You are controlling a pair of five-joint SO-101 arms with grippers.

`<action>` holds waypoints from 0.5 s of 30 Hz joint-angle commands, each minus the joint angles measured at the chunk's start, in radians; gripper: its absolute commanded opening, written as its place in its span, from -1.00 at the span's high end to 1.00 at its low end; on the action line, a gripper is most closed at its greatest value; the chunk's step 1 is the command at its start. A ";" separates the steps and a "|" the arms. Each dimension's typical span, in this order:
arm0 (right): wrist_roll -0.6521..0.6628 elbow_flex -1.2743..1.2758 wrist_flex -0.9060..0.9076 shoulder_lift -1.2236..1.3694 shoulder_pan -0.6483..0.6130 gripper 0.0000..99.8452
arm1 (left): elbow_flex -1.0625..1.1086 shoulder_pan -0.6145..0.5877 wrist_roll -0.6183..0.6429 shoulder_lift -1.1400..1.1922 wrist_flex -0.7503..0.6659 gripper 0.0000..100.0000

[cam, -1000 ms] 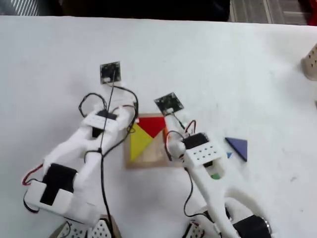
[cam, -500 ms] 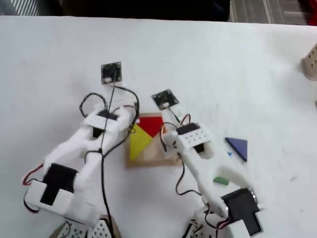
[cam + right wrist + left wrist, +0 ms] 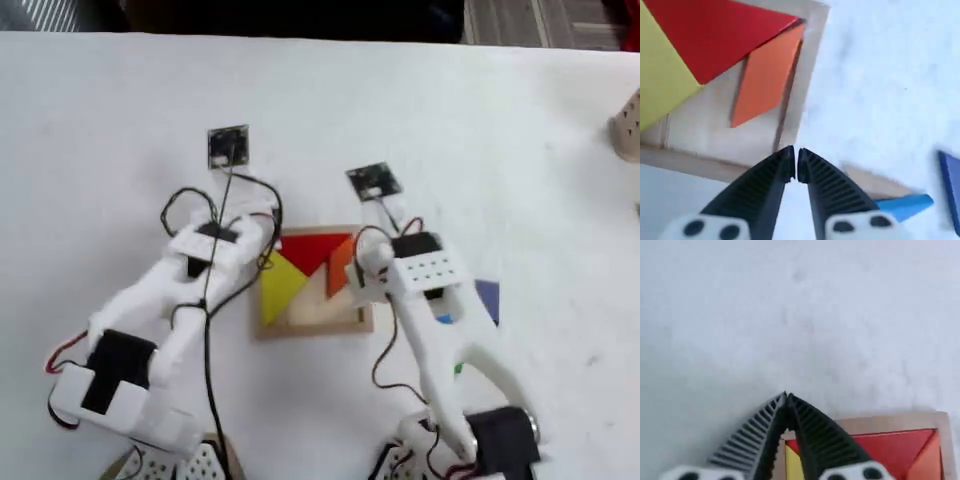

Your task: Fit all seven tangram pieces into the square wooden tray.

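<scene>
Hovering beside the tray (image 3: 812, 50), the right gripper (image 3: 795, 162) was closed and empty. The left gripper (image 3: 787, 398) was closed on nothing too.

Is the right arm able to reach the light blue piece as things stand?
Probably yes. The right gripper hangs at the corner of the tray, and the light blue piece lies on the table close beside it, with no tray wall between. Its jaws are shut and must open first.

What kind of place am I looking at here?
Probably a robotics lab bench: the left arm and right arm, with loose wiring, stand over a white table holding a wooden tangram tray.
</scene>
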 commanded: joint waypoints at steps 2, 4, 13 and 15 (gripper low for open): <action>0.006 0.035 -0.025 -0.058 0.048 0.96 | 0.000 0.028 -0.012 -0.007 -0.018 0.95; 0.006 0.060 -0.045 -0.058 0.033 0.96 | 0.000 0.028 -0.012 -0.005 -0.018 0.95; -0.002 0.061 -0.047 -0.068 -0.189 0.96 | 0.000 0.028 -0.012 -0.004 -0.018 0.95; -0.005 0.061 -0.076 -0.068 -0.260 0.96 | 0.000 0.028 -0.012 -0.004 -0.018 0.95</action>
